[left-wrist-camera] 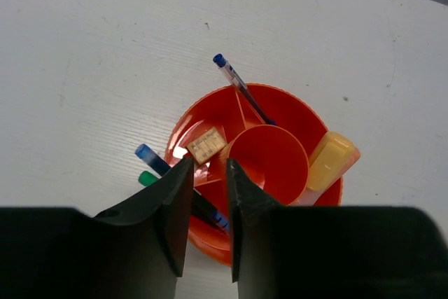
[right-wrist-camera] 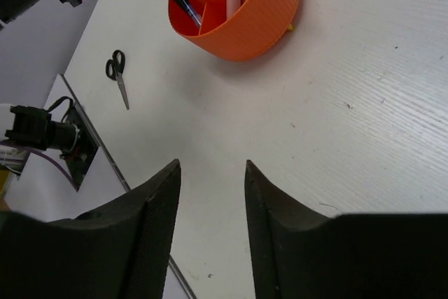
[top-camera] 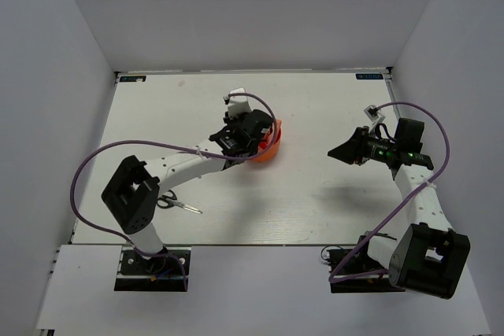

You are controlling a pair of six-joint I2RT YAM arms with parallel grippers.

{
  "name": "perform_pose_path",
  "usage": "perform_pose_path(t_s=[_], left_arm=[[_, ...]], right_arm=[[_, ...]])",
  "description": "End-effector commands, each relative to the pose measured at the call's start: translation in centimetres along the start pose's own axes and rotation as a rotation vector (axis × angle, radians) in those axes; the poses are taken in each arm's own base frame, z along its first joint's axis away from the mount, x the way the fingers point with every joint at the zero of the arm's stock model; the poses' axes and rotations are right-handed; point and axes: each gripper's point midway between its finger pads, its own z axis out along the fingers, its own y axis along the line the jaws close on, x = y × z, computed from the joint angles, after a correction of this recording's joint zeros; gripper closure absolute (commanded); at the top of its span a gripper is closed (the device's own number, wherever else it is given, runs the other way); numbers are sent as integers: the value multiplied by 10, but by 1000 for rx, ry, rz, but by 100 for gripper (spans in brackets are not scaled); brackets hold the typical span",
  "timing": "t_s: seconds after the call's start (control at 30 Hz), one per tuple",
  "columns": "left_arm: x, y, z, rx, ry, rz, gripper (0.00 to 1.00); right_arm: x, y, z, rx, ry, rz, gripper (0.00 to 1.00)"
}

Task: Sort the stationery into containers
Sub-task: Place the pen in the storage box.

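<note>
Scissors [top-camera: 175,203]: the only item lying loose on the counter [top-camera: 315,202]. They lie flat just beside the left arm's base link, handles partly under it, blade tips pointing right.
Risk, scissors: probably the next pick. They lie flat and thin, so fingers that come down too low would scrape the counter, and fingers too high would close on nothing. They are also close to the left base, so that arm would have to fold back sharply.
Right pincer [right-wrist-camera: 211,166]: moderately spread and empty. It hangs above bare counter, well apart from the tub and aimed toward it.
Left pincer [left-wrist-camera: 208,173]: a narrow gap with nothing visibly gripped. It sits directly over the near rim of the tub [left-wrist-camera: 287,103].
Risk, left pincer: two pens, one blue-capped [left-wrist-camera: 149,153] and one green-capped [left-wrist-camera: 146,178], lean out just beside its left finger. A sideways exit could hook them and either flick them out or tip the tub.
Tub, location: mid-counter, beneath the left wrist.
Tub, appearance: round, orange-red, with a smooth outer wall. Radial dividers surround a central well [left-wrist-camera: 269,155], which looks empty.
Contents: a small tan block [left-wrist-camera: 206,146] lies in a left compartment next to the well. A yellow-orange marker [left-wrist-camera: 330,161] stands upright on the right.
Far pen [left-wrist-camera: 234,80]: clear-barrelled with a blue cap. It leans well past the far rim.
Risk, far pen: a jolt to the tub could lever it out.
</note>
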Motion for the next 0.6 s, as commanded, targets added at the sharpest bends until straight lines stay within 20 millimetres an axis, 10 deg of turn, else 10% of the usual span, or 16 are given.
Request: perform_pose_path(t_s=[0.0, 0.07, 0.23, 0.27, 0.33, 0.4, 0.43, 0.53, 0.57], left_arm=[[-35, 5, -24, 29, -68, -53, 66], [-45, 8, -33, 43, -87, -70, 79], [-59, 50, -61, 38, -122, -105, 97], [-37, 74, -61, -20, -76, -72, 97], [-48, 101, -80, -36, -100, -137, 79], [-7, 158, -79, -180, -17, -156, 51], [-6, 184, -92, -213, 4, -182, 37], [22, 262, -86, -436, 82, -360, 28], [47, 262, -87, -417, 200, -396, 28]], right_arm=[[-6, 5, -2, -18, -19, -39, 52], [-9, 6, -3, -21, -29, -39, 10], [-9, 7, -4, -43, -32, 1, 10], [-10, 10, -4, -63, -30, 4, 10], [-10, 11, -5, -82, -23, 17, 10], [-9, 13, -6, -89, -22, -14, 11], [-9, 12, -6, -80, -24, -21, 17], [-9, 9, -4, -58, -25, -19, 100], [-9, 9, -5, -54, -25, -11, 100]])
